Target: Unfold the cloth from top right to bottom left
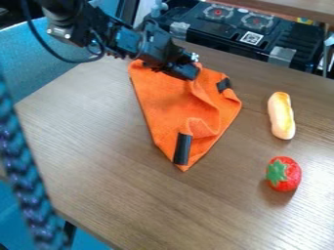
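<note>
The black gripper (188, 72) is over the upper part of the orange cloth (166, 105), close to its top edge. Roughly triangular in outline, the cloth lies on the table, narrowing to a point toward the camera. Creases run down from just below the gripper, and a raised fold stands near the cloth's lower right. One black strip (182, 149) lies near the bottom point, and another black patch (223, 85) is at the upper right edge. Whether the gripper holds any fabric cannot be made out.
On the wooden table (117, 161), a bread-like toy (281, 115) and a red toy strawberry (283, 174) lie right of the cloth. A black stove-like unit (241, 31) stands behind the table. A blurred braided cable (29, 180) crosses the left foreground.
</note>
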Motion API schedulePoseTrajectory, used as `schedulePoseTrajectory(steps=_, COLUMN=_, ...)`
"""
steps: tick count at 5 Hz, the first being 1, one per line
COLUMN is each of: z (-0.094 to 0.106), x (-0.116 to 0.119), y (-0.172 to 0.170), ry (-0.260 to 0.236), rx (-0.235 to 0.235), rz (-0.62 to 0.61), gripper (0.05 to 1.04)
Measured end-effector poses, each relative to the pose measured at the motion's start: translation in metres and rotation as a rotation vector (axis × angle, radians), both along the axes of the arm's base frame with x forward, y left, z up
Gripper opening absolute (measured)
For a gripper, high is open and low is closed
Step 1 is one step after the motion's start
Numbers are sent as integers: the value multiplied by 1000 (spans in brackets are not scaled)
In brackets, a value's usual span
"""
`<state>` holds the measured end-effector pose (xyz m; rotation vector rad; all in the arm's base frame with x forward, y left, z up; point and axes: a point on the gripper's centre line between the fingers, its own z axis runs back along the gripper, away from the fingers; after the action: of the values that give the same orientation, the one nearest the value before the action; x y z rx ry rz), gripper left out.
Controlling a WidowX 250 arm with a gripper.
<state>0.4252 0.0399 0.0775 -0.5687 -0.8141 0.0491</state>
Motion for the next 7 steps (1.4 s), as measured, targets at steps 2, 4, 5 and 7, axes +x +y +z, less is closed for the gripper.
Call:
schedulePoseTrajectory(steps=2, z=-11, x=-26, y=37, ry=47, rx=-48, rz=60, gripper=50)
schedulePoseTrajectory(steps=4, z=13, x=-56, y=77, ry=46, rx=-135, rz=113, gripper=50)
schedulePoseTrajectory(steps=5, z=26, x=-73, y=94, ry=47, rx=-195, rz=142, gripper=50)
schedulePoseTrajectory(steps=7, z=34, x=-105, y=117, ry=119, rx=-197, rz=206, gripper=50)
